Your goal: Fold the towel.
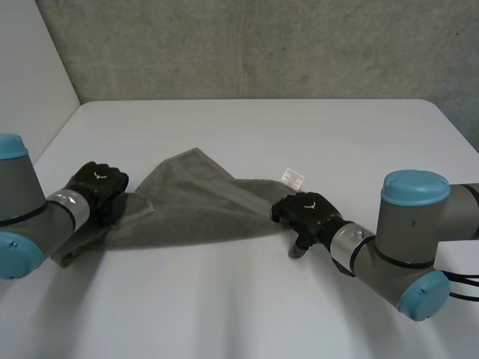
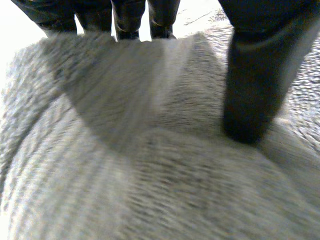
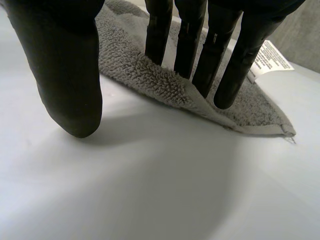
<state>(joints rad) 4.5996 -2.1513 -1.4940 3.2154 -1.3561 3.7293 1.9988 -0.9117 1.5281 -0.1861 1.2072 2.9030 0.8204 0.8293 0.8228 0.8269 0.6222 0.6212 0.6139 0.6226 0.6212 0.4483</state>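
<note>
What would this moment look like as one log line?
towel: rumpled, on table | left hand: pinching its left end | right hand: open, fingertips on corner by label

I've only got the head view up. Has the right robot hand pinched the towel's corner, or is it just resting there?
Observer: Just resting. The right robot hand has straight fingers lying on the towel at its edge near the corner. Its thumb is off the cloth, over bare table.
Operator: And the left robot hand?
Observer: The left robot hand has the towel bunched between its thumb and its fingers, so it looks gripped.
</note>
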